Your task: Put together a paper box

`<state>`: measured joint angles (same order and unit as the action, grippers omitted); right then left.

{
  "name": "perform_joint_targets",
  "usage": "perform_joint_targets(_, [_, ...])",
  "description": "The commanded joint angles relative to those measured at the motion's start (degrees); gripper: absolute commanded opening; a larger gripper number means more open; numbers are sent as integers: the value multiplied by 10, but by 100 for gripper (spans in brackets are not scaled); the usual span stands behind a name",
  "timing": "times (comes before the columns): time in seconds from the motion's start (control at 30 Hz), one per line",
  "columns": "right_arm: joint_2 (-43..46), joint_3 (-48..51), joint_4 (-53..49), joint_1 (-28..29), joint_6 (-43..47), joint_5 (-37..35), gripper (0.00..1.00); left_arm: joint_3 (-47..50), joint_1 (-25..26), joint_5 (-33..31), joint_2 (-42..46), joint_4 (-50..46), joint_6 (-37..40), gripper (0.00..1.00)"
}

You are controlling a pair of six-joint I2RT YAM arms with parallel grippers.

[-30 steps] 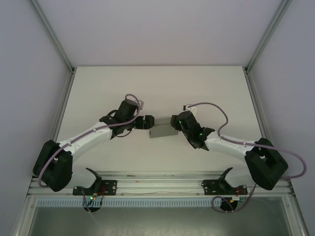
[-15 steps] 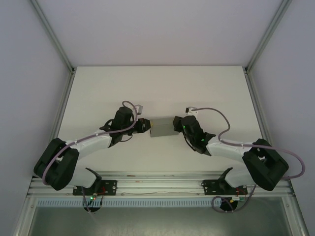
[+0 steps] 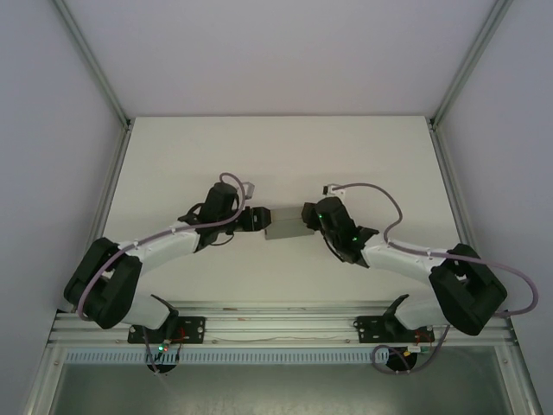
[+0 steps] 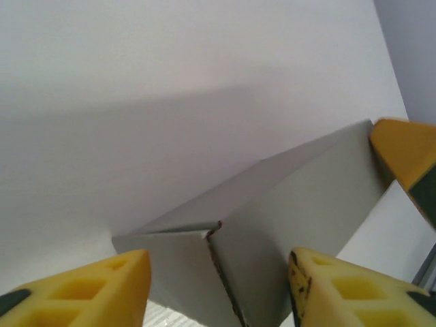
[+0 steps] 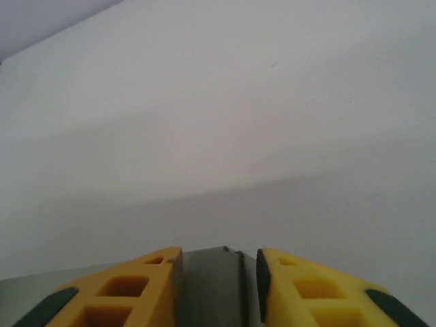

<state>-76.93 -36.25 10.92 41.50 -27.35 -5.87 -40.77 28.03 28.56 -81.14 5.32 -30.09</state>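
Left gripper (image 3: 258,218) and right gripper (image 3: 306,216) have re-seated on the ends over the last second, and the paper box (image 3: 286,224) crept slightly farther out: looks like end-flap pressing, late stage. Left jaws apart around the left end, contact unclear; right jaws narrow, pinching the right end. Box sits mid table (image 3: 276,147), long axis left-right, an end toward each gripper.

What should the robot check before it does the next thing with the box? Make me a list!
1. Box folded up, not flat: ok.
2. Box end lies inside the left gripper: ok.
3. Box edge lies inside the right gripper: ok.
4. Left grip firm: cannot tell.
5. Right grip firm: cannot tell.
6. End flap fully tucked in: cannot tell.
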Motion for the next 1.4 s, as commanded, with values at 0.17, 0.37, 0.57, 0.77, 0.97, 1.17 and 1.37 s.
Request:
perform_joint_targets(0.17, [26, -105, -173, 5, 69, -28, 61, -105, 4, -95, 17, -116, 70, 100])
perform_joint_targets(0.37, [41, -160, -206, -3, 217, 49, 94, -152, -14, -192, 35, -168, 77, 100])
perform_joint_targets(0.57, [27, -211, -321, -6, 601, 250, 100, -139, -121, -220, 60, -182, 54, 100])
perform_joint_targets(0.77, [-62, -317, -508, -5, 865, 301, 100, -95, -228, -215, 57, -189, 27, 100])
perform_joint_targets(0.97, [-179, -408, -566, -4, 921, 211, 98, -56, -258, -232, 73, -181, 31, 100])
perform_joint_targets(1.17, [-266, -468, -601, -1, 934, 191, 84, -54, -260, -238, 76, -185, 44, 100])
perform_joint_targets(1.37, [-332, -492, -599, 11, 906, 117, 60, -52, -260, -247, 88, -188, 52, 100])
